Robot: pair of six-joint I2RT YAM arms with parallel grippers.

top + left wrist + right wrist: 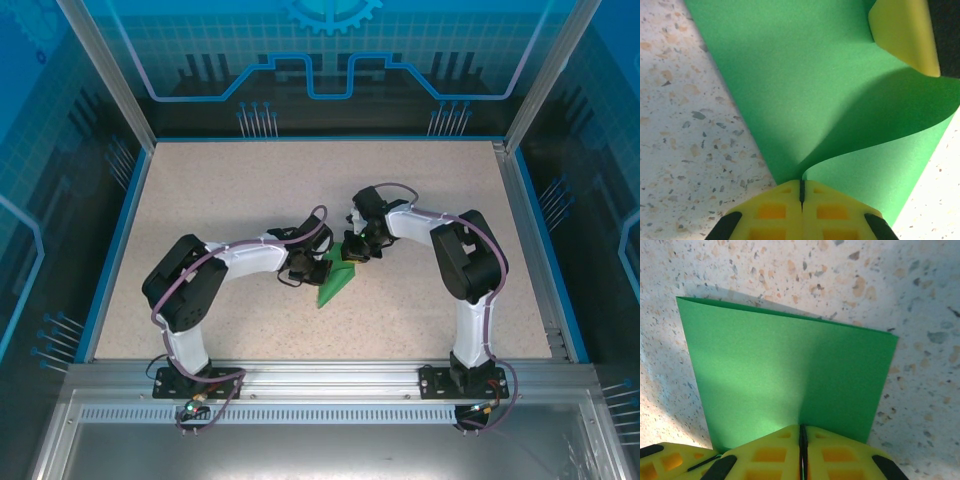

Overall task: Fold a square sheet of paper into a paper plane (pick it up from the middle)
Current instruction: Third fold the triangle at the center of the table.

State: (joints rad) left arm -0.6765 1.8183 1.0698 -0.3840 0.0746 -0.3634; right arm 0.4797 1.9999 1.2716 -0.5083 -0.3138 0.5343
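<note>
Centre blocked: left gripper (801,189), right gripper (802,432) meet at green paper (333,282). Far tabletop (250,180), side margins open; blue rim (320,138) bounds edges.

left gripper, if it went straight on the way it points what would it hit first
The folded green paper the left gripper pinches, bowing up just ahead; beyond, off-centre, a yellow finger of the right gripper, depth unclear.

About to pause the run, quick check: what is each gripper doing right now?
Left gripper: closed, pinching the edge of the green paper.
Right gripper: closed, pinching the same green paper.
</note>
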